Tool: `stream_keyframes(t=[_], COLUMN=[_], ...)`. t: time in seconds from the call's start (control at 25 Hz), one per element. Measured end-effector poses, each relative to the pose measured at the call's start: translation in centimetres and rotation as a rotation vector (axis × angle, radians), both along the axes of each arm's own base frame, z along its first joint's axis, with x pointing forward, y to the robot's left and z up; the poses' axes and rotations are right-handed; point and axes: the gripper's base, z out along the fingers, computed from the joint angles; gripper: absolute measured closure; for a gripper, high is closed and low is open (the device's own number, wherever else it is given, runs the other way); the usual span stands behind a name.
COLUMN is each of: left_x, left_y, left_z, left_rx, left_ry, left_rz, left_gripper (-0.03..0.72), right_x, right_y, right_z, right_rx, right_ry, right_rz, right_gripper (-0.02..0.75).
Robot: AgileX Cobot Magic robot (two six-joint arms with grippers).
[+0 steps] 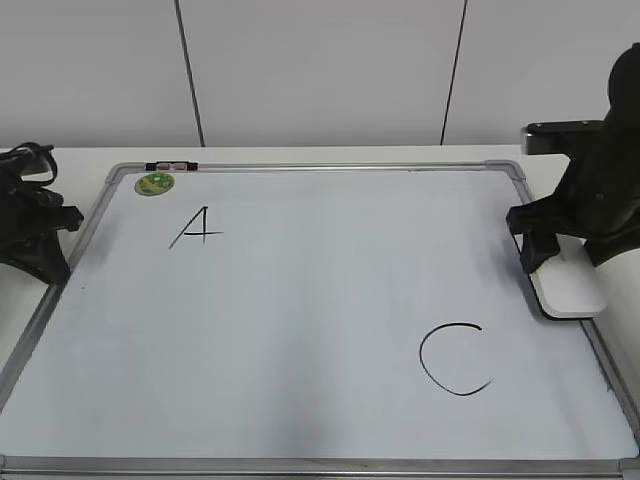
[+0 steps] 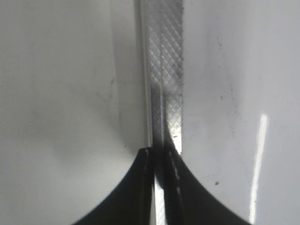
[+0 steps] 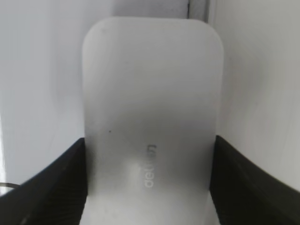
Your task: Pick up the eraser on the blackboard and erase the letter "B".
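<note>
We see our right gripper [image 3: 149,183] clamped across the eraser [image 3: 151,108], whose long axis points straight ahead from the fingers.

Lab-type robot test setup, plain white panel wall [image 1: 320,70], white table [image 1: 90,158], blackboard [image 1: 300,330] laid flat.
</note>
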Motion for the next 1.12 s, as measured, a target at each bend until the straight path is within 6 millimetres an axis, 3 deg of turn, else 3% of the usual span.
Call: stream_keyframes(t=[0.44,0.76,0.96,1.12], left_x=[0.0,0.0,0.0,0.1], left_y=[0.0,0.0,0.0,0.0], left_z=[0.0,0.0,0.0,0.1], left_rx=[0.0,0.0,0.0,0.0], left_ry=[0.0,0.0,0.0,-0.003], left_rz=[0.0,0.0,0.0,0.0], left_gripper=[0.677,0.677,0.676,0.648], right_x=[0.8,1.2,1.5,1.8], right_y=[0.1,0.1,0.1,0.2], right_z=[-2.1,-1.9,-0.9,1.4], right_rx=[-0.001,0.006,-0.001,0.004], right_ry=[0.03,-0.007,0.027,-0.017], right_rz=[-0.007,-0.02,-0.025,-0.028], right_gripper=[0.189,0.09,0.087,0.091])
